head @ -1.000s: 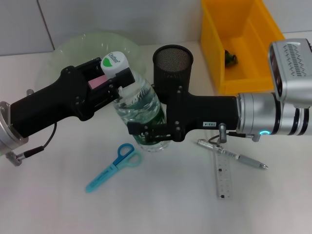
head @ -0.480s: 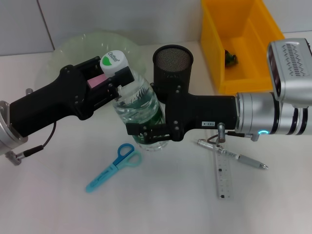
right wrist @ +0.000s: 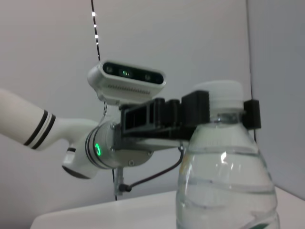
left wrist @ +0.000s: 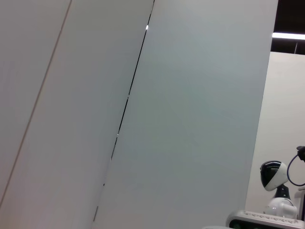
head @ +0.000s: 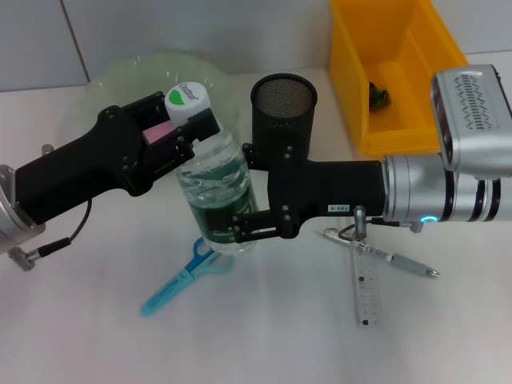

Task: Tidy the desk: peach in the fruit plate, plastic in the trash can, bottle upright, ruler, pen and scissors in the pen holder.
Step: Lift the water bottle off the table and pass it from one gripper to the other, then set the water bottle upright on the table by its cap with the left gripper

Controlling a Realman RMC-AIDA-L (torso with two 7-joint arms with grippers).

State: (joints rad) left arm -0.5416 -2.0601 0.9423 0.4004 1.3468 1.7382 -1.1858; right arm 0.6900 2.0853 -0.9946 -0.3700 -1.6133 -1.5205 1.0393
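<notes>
Head view: left tool (head: 188,120) clamped on bottle (head: 216,196) neck; right tool (head: 244,232) grips its lower body, prob. closed on it. Bottle near upright on tabletop (head: 280,336), betw. scissors (head: 182,277) & pen holder (head: 283,108).

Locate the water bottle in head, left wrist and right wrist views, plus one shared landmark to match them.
Head view: bottle at centre, neck clamped by left gripper, base by right gripper.
Left wrist view: not in it; mostly wall panels show.
Right wrist view: bottle in the foreground, left gripper at its neck.
Shared landmark: white cap.
</notes>
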